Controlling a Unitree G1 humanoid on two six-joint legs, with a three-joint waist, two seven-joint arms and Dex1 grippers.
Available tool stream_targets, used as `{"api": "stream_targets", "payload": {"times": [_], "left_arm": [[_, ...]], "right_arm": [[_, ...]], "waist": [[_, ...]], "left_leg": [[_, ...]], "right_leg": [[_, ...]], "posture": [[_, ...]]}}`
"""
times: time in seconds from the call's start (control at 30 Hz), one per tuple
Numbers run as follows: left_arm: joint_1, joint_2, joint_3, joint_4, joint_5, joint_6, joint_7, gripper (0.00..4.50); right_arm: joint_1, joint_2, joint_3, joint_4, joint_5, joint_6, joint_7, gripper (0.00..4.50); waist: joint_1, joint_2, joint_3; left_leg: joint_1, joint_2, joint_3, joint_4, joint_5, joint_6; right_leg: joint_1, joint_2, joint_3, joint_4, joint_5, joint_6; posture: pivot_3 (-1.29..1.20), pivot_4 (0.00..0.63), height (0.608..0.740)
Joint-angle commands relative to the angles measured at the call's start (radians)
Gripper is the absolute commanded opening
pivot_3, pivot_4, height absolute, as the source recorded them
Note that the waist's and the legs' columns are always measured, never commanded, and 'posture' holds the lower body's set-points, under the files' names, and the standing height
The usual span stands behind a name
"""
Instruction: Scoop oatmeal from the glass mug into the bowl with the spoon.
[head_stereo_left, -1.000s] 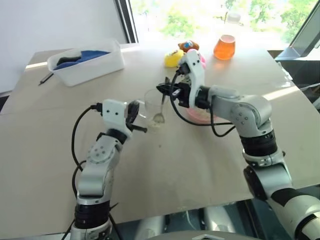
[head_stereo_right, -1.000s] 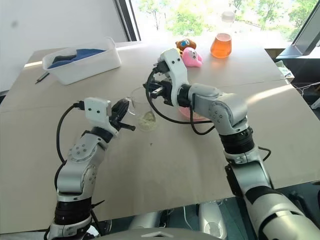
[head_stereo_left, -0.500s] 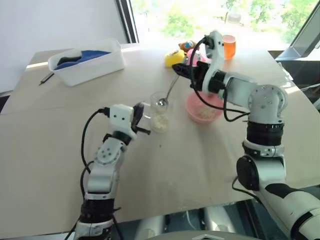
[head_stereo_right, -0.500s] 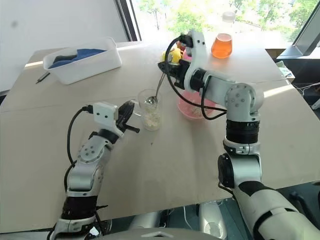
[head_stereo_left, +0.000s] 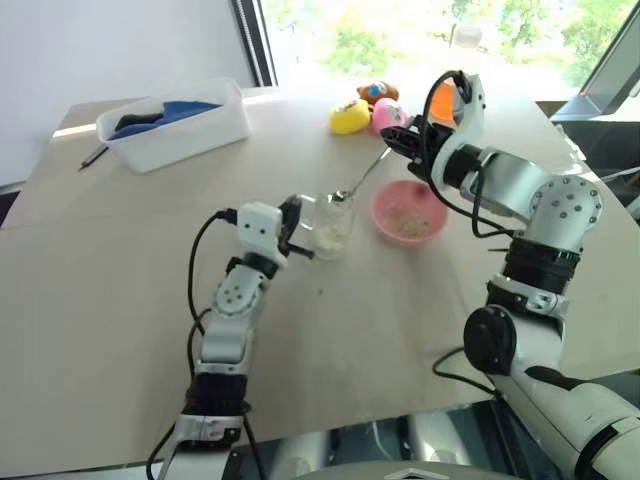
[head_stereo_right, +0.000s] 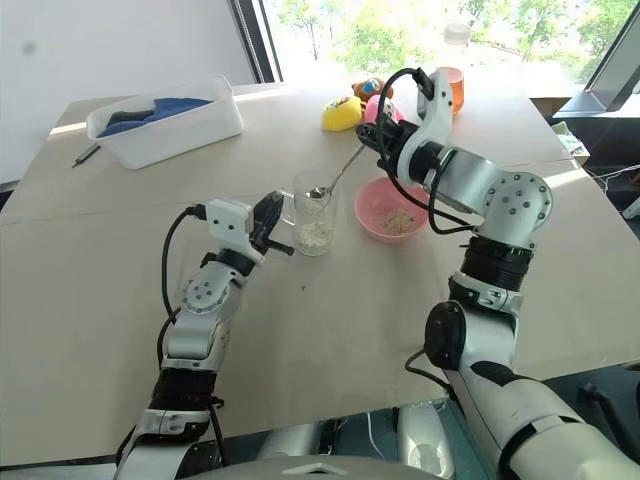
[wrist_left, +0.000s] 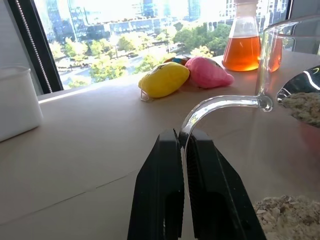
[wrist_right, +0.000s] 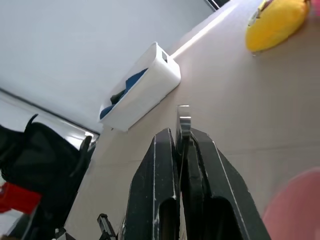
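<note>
Mid-frame on our tan table (head_stereo_left: 100, 300), left gripper (wrist_left: 183, 142) pinches the glass mug (head_stereo_left: 331, 226) handle steady; right gripper (wrist_right: 181, 145) clamps the spoon (head_stereo_left: 362, 180), its oatmeal (wrist_left: 300, 107) headed bowl-ward (head_stereo_left: 408, 214).

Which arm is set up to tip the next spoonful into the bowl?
The right. Its gripper is shut on the spoon, whose loaded head sits inside the mug, beside the bowl. The left gripper is shut on the mug's handle, steadying it.
</note>
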Motion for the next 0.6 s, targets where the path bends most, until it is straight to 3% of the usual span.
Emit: {"api": "stream_targets", "payload": {"times": [0.03,0.6], "left_arm": [[-0.02,-0.001,-0.007,0.028,0.007,-0.055,-0.013,0.16],[-0.088,-0.042,-0.037,0.151,0.014,-0.144,-0.02,0.16]], "right_arm": [[-0.053,-0.011,-0.051,-0.005,0.059,-0.005,-0.079,0.0],[-0.061,-0.047,-0.094,0.028,0.319,-0.074,-0.304,0.0]], "waist": [[0.001,0.0,0.0],[-0.002,0.001,0.0]], "left_leg": [[0.0,0.0,0.0,0.0,0.0,0.0],[0.0,0.0,0.0,0.001,0.0,0.0]], "right_leg": [[0.0,0.0,0.0,0.0,0.0,0.0],[0.0,0.0,0.0,0.001,0.0,0.0]], "posture": [[0.0,0.15,0.74],[0.0,0.15,0.74]]}}
